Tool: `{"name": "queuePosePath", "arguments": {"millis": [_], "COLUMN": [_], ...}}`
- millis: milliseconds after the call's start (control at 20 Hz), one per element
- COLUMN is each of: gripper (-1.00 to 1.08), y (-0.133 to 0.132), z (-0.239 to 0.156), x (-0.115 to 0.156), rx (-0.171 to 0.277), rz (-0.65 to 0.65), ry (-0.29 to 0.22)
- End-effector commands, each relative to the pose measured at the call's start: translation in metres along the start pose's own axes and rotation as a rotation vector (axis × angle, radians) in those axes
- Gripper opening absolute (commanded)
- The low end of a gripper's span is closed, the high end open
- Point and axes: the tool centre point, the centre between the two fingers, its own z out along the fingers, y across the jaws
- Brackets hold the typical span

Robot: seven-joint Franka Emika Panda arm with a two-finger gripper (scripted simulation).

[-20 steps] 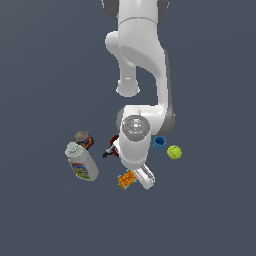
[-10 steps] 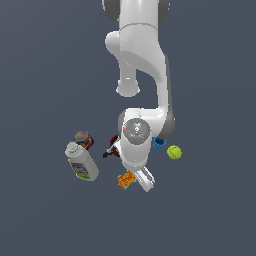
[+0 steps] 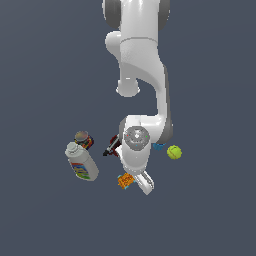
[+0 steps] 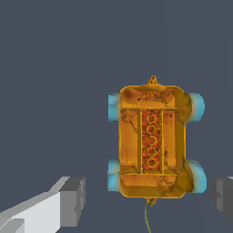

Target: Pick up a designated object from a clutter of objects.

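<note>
The designated object, a small flat orange-yellow bumpy block (image 4: 152, 145) with light-blue corners, lies flat on the dark floor. In the exterior view the block (image 3: 125, 181) sits just beside my white hand. My gripper (image 4: 148, 200) is open. Its grey fingertips (image 4: 73, 200) stand wide on either side of the block's near end and do not touch it. In the exterior view my gripper (image 3: 142, 184) hangs low over the clutter of objects, and the arm hides one of its fingers.
A white labelled bottle (image 3: 82, 162) lies at the exterior view's left with a brown can (image 3: 82, 139) behind it. A dark red mug (image 3: 114, 143) and a blue cup (image 3: 159, 147) peek from behind the arm. A yellow-green ball (image 3: 174, 152) rests at the right.
My hand has edged slightly lower by the block. The block and the other objects have not moved.
</note>
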Motion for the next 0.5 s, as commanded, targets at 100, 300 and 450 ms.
{"name": "queuePosePath", "arguments": {"millis": [100,300,450], "gripper": [1.0,-1.0,-1.0], "y": [0.0059,0.0055,0.0055], "z": [0.0192,0.0197,0.0197], "x": [-0.0011,-0.0009,-0.0009], "rx": [-0.014,-0.014,-0.014], "rz": [0.004,0.004,0.004], "ry": [-0.007,-0.007,-0.007]}}
